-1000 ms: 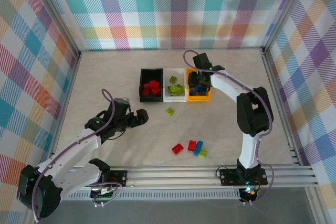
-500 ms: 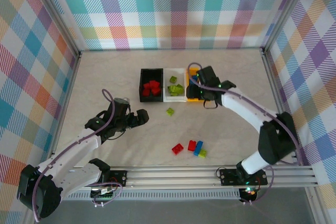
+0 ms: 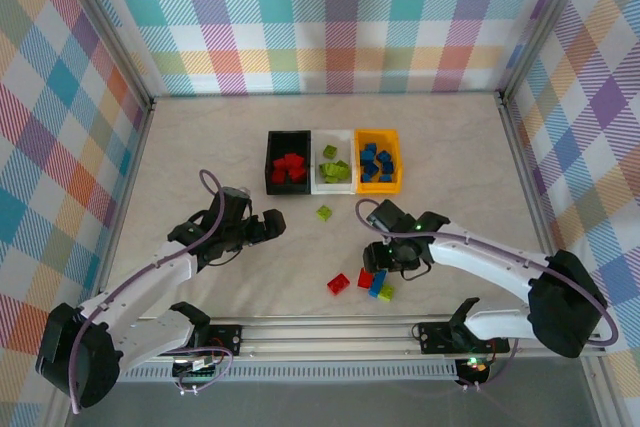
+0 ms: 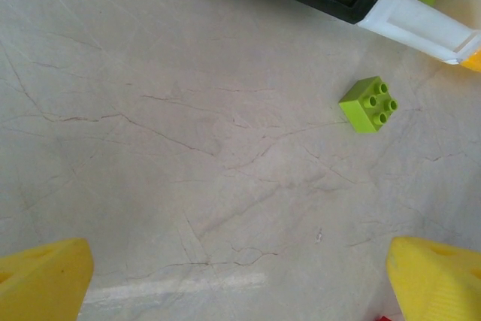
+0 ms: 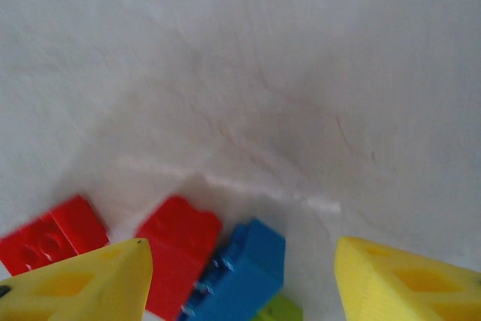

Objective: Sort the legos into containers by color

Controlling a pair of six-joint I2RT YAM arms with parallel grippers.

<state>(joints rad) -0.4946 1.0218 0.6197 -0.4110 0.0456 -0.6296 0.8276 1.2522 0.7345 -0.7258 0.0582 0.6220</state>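
There are three bins in a row at the far side of the counter (image 3: pixel 200 147). The black bin (image 3: pixel 272 183) has red bricks in it. The white bin (image 3: pixel 333 187) in the middle has green bricks. The orange bin (image 3: pixel 379 187) has blue bricks. The bricks inside lie in little heaps, so I cannot count them for sure.

Five bricks lie loose on the counter. One lone green brick (image 3: pixel 324 212) sits near the front of the white bin. It has four studs on top, as the left wrist view (image 4: pixel 369 103) shows. The other four lie in a close bunch nearer the arms: a red brick (image 3: pixel 338 284), a second red brick (image 3: pixel 366 277), a blue brick (image 3: pixel 378 284) and a small green brick (image 3: pixel 387 292). That makes two red, one blue and two green.

There are two arms. The left gripper (image 3: pixel 268 228) hangs over bare counter, left of the lone green brick. Its two yellow fingers (image 4: pixel 45 276) are spread wide and hold nothing.

The right gripper (image 3: pixel 390 265) is low over the bunch of four. Its two yellow fingers (image 5: pixel 409 280) are spread apart too. The second red brick (image 5: pixel 176 249) and the blue brick (image 5: pixel 240 268) lie between them, but nothing is pinched.
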